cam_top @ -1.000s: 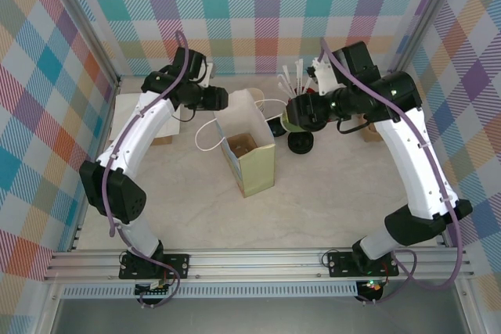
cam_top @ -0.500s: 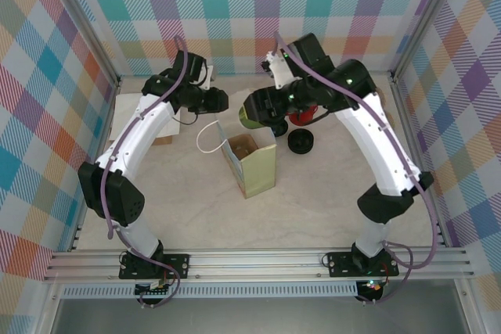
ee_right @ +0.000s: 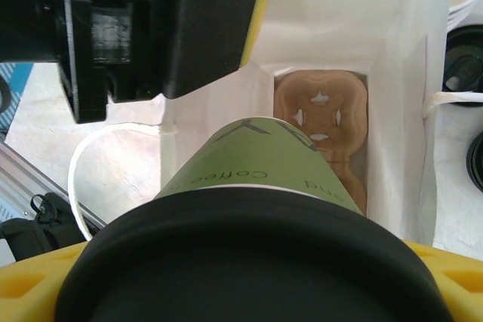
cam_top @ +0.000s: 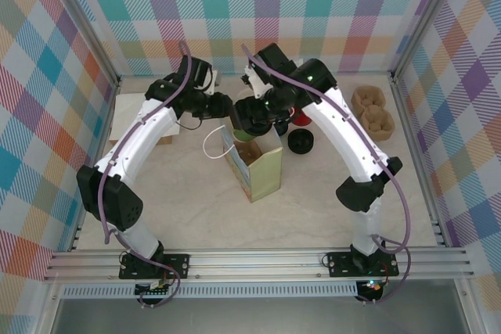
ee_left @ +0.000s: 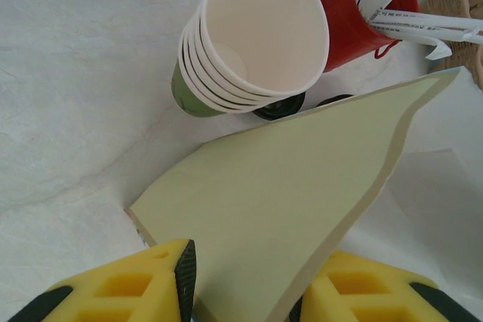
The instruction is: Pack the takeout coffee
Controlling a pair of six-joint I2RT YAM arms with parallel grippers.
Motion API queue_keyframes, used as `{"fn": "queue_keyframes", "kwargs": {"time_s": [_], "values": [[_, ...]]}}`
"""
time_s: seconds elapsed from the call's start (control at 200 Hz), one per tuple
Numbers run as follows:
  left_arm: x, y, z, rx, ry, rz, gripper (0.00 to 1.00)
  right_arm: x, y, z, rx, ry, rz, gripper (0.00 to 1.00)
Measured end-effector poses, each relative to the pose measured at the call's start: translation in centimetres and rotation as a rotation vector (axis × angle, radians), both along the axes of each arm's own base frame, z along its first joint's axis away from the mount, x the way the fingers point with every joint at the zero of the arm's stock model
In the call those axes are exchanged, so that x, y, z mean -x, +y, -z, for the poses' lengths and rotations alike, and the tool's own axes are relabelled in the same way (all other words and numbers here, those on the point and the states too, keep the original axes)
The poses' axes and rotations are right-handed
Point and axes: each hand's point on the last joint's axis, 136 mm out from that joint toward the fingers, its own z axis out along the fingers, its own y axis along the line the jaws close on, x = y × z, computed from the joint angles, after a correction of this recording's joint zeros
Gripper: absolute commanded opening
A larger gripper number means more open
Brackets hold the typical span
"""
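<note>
The takeout coffee (ee_right: 264,157), a pale green paper cup with a black lid (ee_right: 241,262), is held in my right gripper (ee_right: 241,295). The yellow fingers (ee_right: 453,265) press on it from both sides. It hangs tilted over the open mouth of the paper bag (cam_top: 264,171), seen from above as a green cup (cam_top: 243,130) under my right gripper (cam_top: 250,113). A brown pulp tray (ee_right: 321,122) lies at the bag's bottom. My left gripper (ee_left: 241,295) is shut on the bag's pale green wall (ee_left: 302,186) and holds its back rim (cam_top: 221,107).
A stack of empty cups (ee_left: 253,35) lies beside a red cup of white sticks (ee_left: 362,13). A black lid (cam_top: 300,141) rests right of the bag. Brown pulp trays (cam_top: 373,112) sit at the back right. The bag's white handle loop (cam_top: 210,146) sticks out to the left.
My right arm swung left with the coffee, from beside the red cup to above the bag's mouth. My left gripper narrowed onto the bag's rim, and the bag shifted slightly.
</note>
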Motion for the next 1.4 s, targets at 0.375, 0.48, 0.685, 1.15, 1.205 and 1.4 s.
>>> {"fn": "queue_keyframes", "kwargs": {"time_s": [0.375, 0.48, 0.685, 1.15, 1.205, 1.4], "values": [[0.5, 0.2, 0.4, 0.008, 0.011, -0.017, 0.37, 0.9, 1.5, 3.0, 0.051, 0.082, -0.038, 0.83], [0.7, 0.5, 0.4, 0.001, 0.007, -0.023, 0.37, 1.0, 1.4, 3.6, 0.068, 0.095, -0.038, 0.83], [0.9, 0.8, 1.0, -0.015, 0.01, -0.031, 0.37, 0.7, 0.4, 4.3, 0.121, 0.095, -0.018, 0.83], [0.8, 0.8, 1.5, -0.022, 0.008, -0.033, 0.37, 0.4, -1.4, 7.2, 0.27, 0.126, -0.02, 0.83], [0.8, 0.8, 1.5, -0.022, 0.008, -0.034, 0.37, 0.4, -1.4, 7.6, 0.284, 0.134, -0.026, 0.83], [0.9, 0.8, 1.4, -0.021, 0.007, -0.033, 0.4, 0.7, -1.9, 9.2, 0.336, 0.167, -0.037, 0.83]]}}
